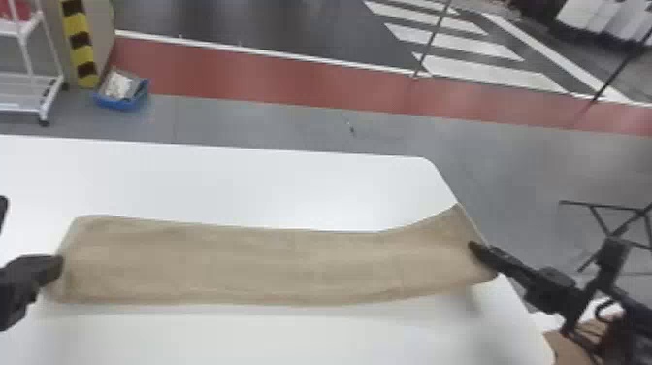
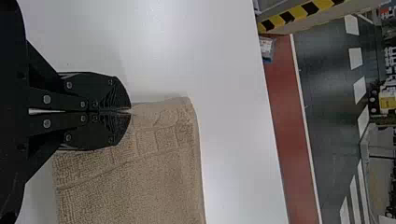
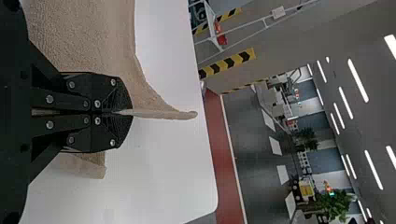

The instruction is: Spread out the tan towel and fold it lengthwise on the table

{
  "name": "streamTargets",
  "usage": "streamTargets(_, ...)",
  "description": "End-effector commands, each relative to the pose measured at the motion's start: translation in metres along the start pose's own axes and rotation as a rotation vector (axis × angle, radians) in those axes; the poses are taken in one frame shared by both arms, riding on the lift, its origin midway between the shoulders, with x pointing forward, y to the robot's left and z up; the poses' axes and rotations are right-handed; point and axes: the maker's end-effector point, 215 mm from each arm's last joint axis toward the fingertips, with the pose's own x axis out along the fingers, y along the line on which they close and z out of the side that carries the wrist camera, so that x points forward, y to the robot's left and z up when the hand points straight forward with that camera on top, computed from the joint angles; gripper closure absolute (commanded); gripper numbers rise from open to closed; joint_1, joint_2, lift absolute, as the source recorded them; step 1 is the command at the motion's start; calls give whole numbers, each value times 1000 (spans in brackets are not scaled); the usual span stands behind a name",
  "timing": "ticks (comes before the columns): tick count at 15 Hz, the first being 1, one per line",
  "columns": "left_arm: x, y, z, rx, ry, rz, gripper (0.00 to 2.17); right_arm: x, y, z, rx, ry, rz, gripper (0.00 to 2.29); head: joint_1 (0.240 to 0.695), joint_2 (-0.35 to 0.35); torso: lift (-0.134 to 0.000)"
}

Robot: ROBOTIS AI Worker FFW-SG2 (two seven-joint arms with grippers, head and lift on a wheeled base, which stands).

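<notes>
Tan towel runs left to right as a long strip over the worktop, right end at the side edge. Left tool clamped on the towel's left end. Right tool clamped on its right end, cloth pinched into a ridge there.

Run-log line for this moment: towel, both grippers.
tan towel: long strip across table, right end lifted | left gripper: jaws shut on left end | right gripper: jaws shut on right end
</notes>
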Motion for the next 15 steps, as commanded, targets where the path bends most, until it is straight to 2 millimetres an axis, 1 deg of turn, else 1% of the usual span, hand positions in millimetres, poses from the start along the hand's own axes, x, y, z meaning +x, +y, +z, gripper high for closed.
streamTargets(1,-2,2,-4,-3,2,1,1355,-1,1,-26,-20,39,15,1507,695,-341,-124)
streamTargets(2,-3,3,-3,-5,1,4,1355,2,2,-38,-29,81,15,1507,695,-340,-124)
streamTargets(3,-3,4,-4,-4,2,5,1355,8,7,-56,-45,139,20,1507,695,-338,-124)
streamTargets(4,-2,3,-4,-3,2,5,1355,12,8,-68,-55,178,17,1504,695,-335,-124)
streamTargets(6,-2,3,-4,-1,2,9,1355,11,6,-73,-51,197,9,1477,695,-325,-124)
streamTargets(7,-2,2,-5,2,3,7,1355,10,5,-73,-39,199,5,1092,695,-319,-124)
streamTargets(8,-2,3,-4,1,1,8,1355,9,3,-68,-40,187,-3,498,695,-319,-124)
streamTargets(9,-2,3,-5,1,3,8,1355,7,0,-69,-9,189,-13,140,695,-320,-124)
streamTargets(10,-2,1,-5,2,3,5,1355,7,-1,-67,20,192,-19,90,695,-323,-124)
streamTargets(12,-3,-1,-8,3,6,1,1355,13,-2,-70,93,226,-44,97,695,-330,-124)
streamTargets(15,-7,-2,-6,5,-1,0,1355,25,3,-64,153,264,-70,218,695,-332,-124)
